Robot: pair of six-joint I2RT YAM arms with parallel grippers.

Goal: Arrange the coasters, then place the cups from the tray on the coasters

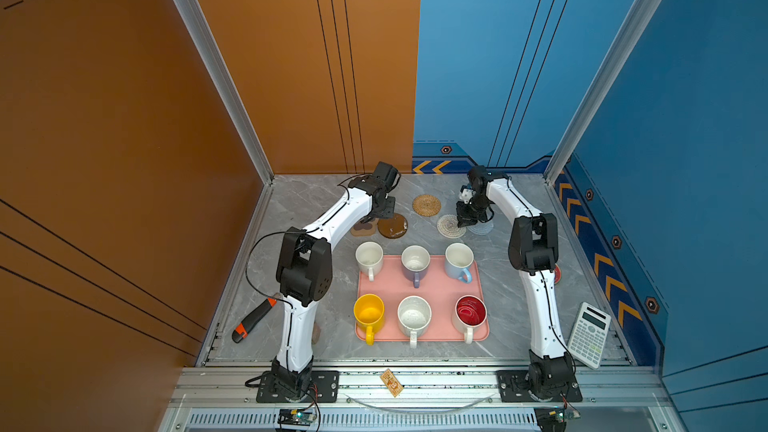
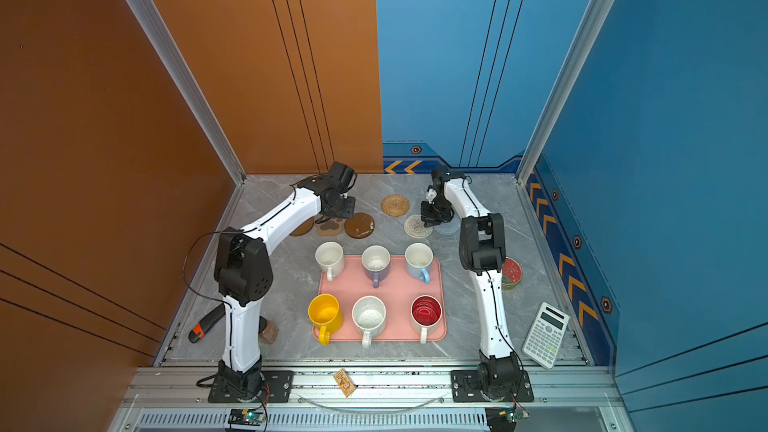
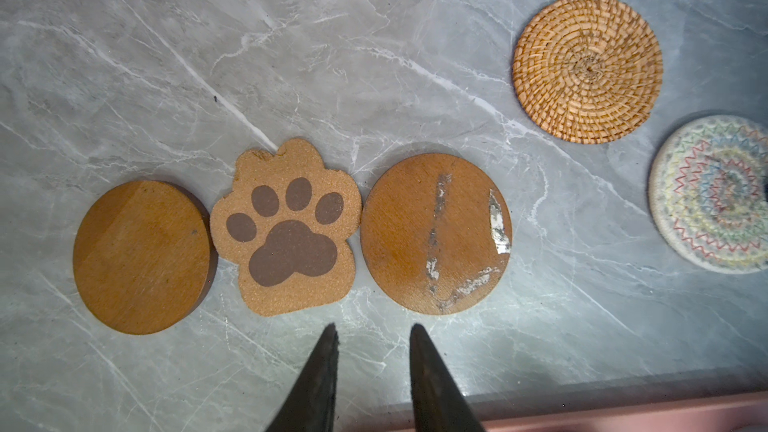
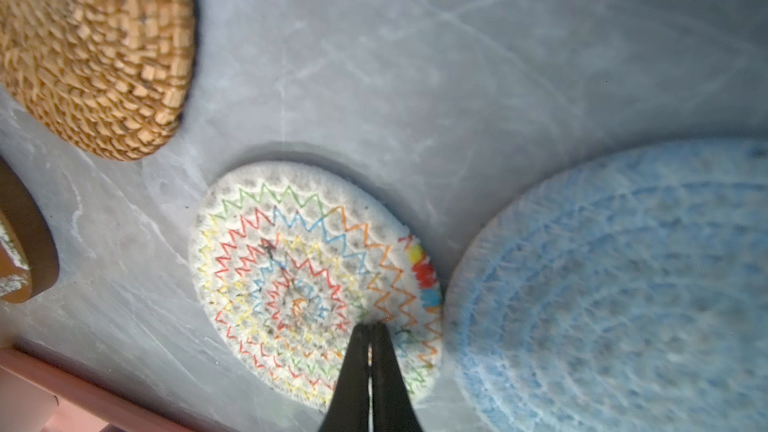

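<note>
Grey marble-patterned table (image 3: 291, 35) fills the floor of a booth with orange and blue walls. Above it the left fingers (image 3: 330, 338) hover a narrow gap apart with nothing between them. Just beyond their tips lie the tan cork paw-shaped coaster (image 3: 286, 226) and the scratched brown round disc coaster (image 3: 434, 234), edge to edge, with the gap aimed between the two. The plain brown round disc coaster (image 3: 141, 257) touches the paw's other side, further to the left of the fingers. Farther ahead and to their right sits the woven rattan round coaster (image 3: 588, 68). The right fingers (image 4: 370, 338) are pressed together, tips resting on the woven cream round coaster with coloured zigzag stitching (image 4: 307, 280). The woven pale blue round coaster (image 4: 623, 284) lies just beside it, to the right of those fingers. Behind both pairs of fingers, toward the arm bases, the flat pink rectangular tray (image 1: 436, 284) holds all six mugs: white (image 1: 369, 256), lavender (image 1: 415, 261), light blue (image 1: 458, 257), yellow (image 1: 368, 312), speckled white (image 1: 414, 315) and white with red inside (image 1: 471, 311).
</note>
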